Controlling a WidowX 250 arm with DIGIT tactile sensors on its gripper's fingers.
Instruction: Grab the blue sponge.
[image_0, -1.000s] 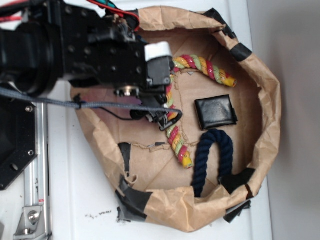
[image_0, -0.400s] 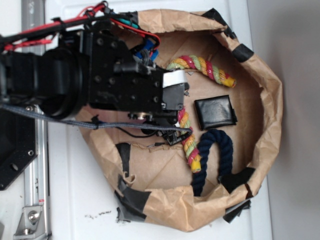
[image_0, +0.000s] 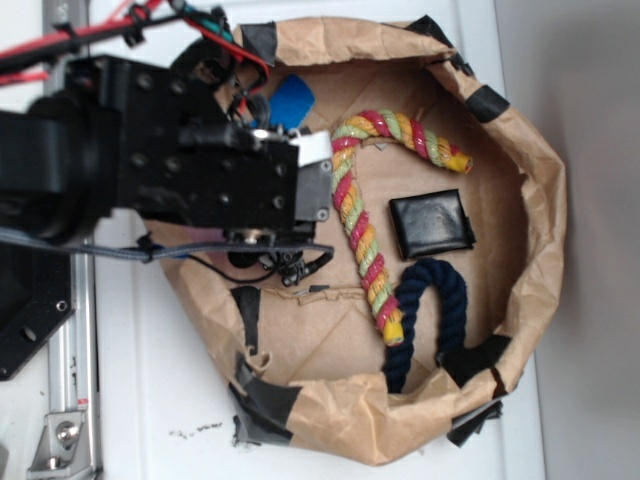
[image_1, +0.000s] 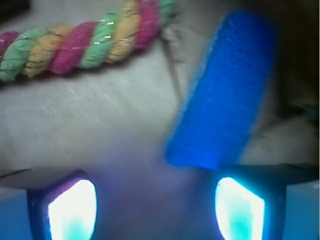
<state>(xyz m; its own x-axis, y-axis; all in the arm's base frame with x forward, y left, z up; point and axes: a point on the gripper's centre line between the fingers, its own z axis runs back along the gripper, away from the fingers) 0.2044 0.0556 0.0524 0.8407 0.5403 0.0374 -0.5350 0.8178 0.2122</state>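
From where I sit, the blue sponge (image_1: 222, 92) lies on the brown paper floor of the paper basin (image_0: 540, 200), up in its far corner near the taped rim. In the exterior view only a patch of it (image_0: 291, 100) shows past the arm's black body. The gripper (image_1: 156, 207) hangs with its 2 fingers spread wide and nothing between them. The sponge's near end sits just ahead of the right finger (image_1: 239, 209), not centred in the gap.

I judge the sponge to be light, soft foam: it should squash under the pads and spring back, and its rough, porous face ought to give good friction, so slipping worries me less than pinching it too near a tip and having it pivot. I would take it across its short width, about the middle of its length.

In the wrist view its long axis runs on a diagonal, from the near end low and centre up toward the upper right, so the fingers do not yet line up square to it. The wrist picture is blurred, so I cannot tell whether the sponge lies flat or leans on the paper wall.

The multicoloured rope (image_1: 75, 42) lies beside it to the left, close but apart.
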